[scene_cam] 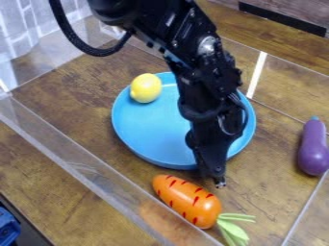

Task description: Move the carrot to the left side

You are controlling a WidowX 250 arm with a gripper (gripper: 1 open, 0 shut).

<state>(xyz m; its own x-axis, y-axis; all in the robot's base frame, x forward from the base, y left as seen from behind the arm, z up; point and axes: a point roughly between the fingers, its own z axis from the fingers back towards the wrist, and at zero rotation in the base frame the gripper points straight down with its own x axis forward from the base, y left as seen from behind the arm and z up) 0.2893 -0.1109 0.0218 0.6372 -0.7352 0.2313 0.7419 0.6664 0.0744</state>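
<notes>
The carrot [188,200] is seen lying on the wooden counter [77,106], near the front of the view, with its orange body crossed by thin dark stripes and its green top [234,228] turned toward the lower right. It is placed just in front of the blue plate [154,130], close to the plate's front rim but not on it.

The black arm [193,67] is brought down from the upper left, across the plate, and the pincer [216,178] is pointed steeply downward. Its tip is held just above and beside the thick end of the carrot; whether the carrot is touched cannot be told. The jaws are drawn together to a narrow point, and nothing is gripped between them.

A yellow lemon [144,88] is set on the far left part of the plate, well apart from the pincer. A purple eggplant [313,146] is laid on the counter at the right edge of the view, apart from the plate. The work area is bounded by clear plastic walls [58,144], one of which runs along the near left side.
</notes>
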